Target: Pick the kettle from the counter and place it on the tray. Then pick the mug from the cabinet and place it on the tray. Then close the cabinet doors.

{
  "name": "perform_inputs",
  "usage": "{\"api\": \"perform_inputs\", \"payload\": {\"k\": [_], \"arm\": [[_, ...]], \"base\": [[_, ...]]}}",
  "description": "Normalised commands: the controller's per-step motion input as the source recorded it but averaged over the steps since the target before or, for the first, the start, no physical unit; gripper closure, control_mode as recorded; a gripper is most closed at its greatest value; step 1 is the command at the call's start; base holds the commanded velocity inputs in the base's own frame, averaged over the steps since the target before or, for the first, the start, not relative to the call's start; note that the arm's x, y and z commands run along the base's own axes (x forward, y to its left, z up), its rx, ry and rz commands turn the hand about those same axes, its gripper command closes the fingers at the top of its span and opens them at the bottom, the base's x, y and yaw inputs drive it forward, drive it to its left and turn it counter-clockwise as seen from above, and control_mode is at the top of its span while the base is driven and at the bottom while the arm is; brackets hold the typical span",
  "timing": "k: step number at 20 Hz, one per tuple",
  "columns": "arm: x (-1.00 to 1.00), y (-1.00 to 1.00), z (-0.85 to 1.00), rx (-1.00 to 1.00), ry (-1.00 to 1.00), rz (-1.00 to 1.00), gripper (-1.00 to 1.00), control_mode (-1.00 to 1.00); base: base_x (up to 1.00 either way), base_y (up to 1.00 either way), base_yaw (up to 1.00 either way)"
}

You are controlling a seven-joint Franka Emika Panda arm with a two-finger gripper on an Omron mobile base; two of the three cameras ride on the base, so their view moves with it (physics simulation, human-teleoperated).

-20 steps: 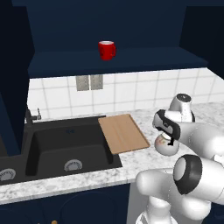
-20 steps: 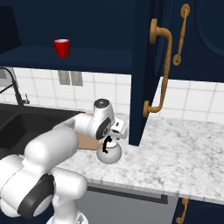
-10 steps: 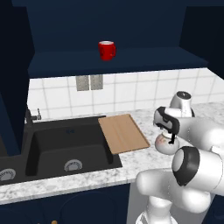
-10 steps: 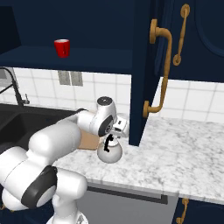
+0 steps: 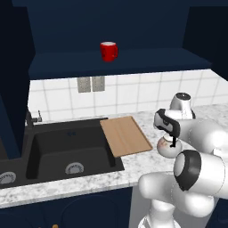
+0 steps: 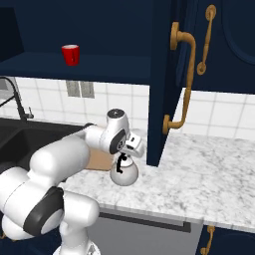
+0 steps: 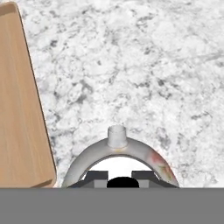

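The end effector (image 6: 121,160) is clamped on the kettle (image 6: 124,174) by its handle, just right of the tray (image 5: 125,135) over the surface (image 6: 209,174). Mug (image 5: 108,50) sits up on the cabinet shelf (image 5: 133,60) above the tray.

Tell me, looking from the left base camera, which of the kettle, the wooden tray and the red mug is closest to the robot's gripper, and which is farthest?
1. The kettle, right under the gripper, gripped by its handle.
2. The tray, lying on the counter just to the kettle's left, beside the sink.
3. The mug, up on the cabinet shelf, farthest.
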Motion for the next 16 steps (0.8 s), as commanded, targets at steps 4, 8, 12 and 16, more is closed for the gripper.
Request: {"api": "perform_inputs", "payload": {"k": [4,8,12,16], "arm": [[-0.09,0.24,-0.03,0.16,-0.06,-0.02,1.0,-1.0],[-0.53,0.28,0.42,0.1,-0.36,0.0,1.0,-1.0],[-0.45,0.31,0.51,0.02,-0.25,0.0,1.0,-1.0],[-0.18,0.65,0.32,-0.09,-0.28,0.0,1.0,-1.0]], "base": [[0.0,0.0,0.0],[0.0,0.0,0.0],[0.0,0.0,0.0],[0.0,0.0,0.0]]}}
